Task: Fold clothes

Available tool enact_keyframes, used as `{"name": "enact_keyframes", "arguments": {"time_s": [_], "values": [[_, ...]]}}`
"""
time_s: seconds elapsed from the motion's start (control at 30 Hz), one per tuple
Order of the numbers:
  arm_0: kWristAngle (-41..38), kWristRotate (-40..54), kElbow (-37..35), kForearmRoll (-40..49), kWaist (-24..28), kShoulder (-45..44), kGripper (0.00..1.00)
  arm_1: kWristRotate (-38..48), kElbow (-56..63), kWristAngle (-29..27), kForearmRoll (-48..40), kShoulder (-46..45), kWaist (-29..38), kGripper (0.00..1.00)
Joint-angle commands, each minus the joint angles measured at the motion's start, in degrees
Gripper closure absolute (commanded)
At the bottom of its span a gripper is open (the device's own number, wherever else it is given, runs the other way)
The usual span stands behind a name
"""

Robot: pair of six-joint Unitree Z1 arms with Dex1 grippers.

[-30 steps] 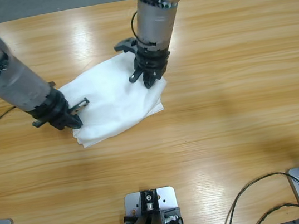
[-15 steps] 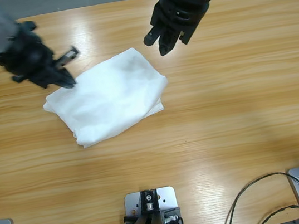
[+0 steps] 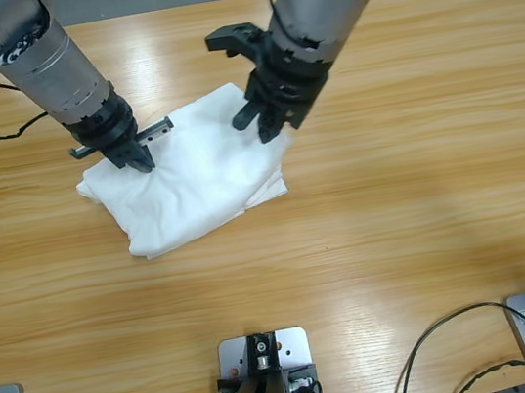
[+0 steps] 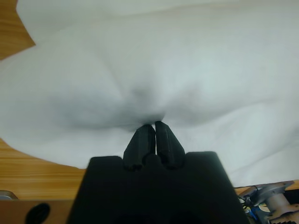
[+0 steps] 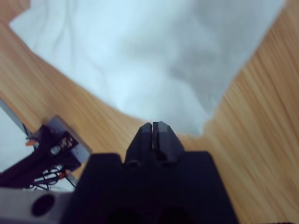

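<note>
The left end effector [image 3: 141, 160] has its jaws pressed together, tips sunk into a dimple in the white shirt [image 3: 190, 173]; whether any cloth is pinched between them cannot be told. Its arm slants down from the upper left corner of the high view. The right end effector [image 3: 271, 124] is also closed, with nothing between its jaws, poised over the shirt's right edge, its arm descending steeply from the top. The shirt lies as a folded bundle on the worktop [image 3: 420, 193], left of centre.
</note>
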Motion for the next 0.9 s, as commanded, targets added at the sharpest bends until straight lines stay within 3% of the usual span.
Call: {"name": "enact_keyframes", "arguments": {"time_s": [0.03,0.2,0.6,0.73,0.9], "values": [[0.14,0.92,-0.43,0.48,1.13,3.14,1.000,1.17,1.68,1.80,-1.78,6.76,0.48,1.000],[-0.18,0.92,-0.17,0.48,1.37,3.37,1.000,1.40,9.89,2.29,-9.94,9.54,0.39,1.000],[-0.92,1.74,-0.17,-0.91,3.73,7.39,1.000,2.49,12.69,0.69,-11.46,10.64,-0.31,1.000],[-0.97,3.29,-0.50,-1.98,7.14,8.04,1.000,2.40,14.90,-0.34,-12.45,4.56,-0.31,1.000],[-0.92,4.66,-0.61,-1.87,9.58,1.57,1.000,1.97,12.23,-2.28,-8.60,-5.88,-0.93,1.000]]}}
